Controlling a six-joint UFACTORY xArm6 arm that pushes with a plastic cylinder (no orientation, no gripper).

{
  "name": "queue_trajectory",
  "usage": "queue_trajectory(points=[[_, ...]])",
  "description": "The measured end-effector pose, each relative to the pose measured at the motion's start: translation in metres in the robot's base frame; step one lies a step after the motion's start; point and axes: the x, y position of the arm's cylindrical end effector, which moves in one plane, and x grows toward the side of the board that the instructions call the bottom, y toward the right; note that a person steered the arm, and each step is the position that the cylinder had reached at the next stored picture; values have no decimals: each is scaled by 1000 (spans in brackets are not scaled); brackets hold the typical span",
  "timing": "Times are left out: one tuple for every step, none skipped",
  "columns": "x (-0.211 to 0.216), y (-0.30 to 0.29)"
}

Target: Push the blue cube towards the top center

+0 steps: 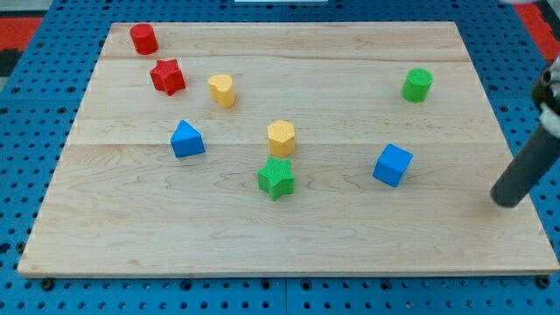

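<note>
The blue cube (393, 165) sits on the wooden board (289, 236), right of centre. My tip (505, 201) rests on the board near its right edge, to the right of the cube and a little lower, well apart from it. The dark rod rises from the tip toward the view's upper right.
A blue triangular block (186, 140) lies left of centre. A yellow hexagonal block (281, 137) and a green star (276, 178) sit mid-board. A yellow block (221, 90), a red star (167, 77) and a red cylinder (143, 39) are at the upper left. A green cylinder (416, 85) is at the upper right.
</note>
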Motion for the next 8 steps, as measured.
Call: queue_trajectory(points=[[-2, -75], [-39, -99], [-47, -119], [-52, -125], [-91, -128], [-148, -137], [-196, -149], [-226, -149]])
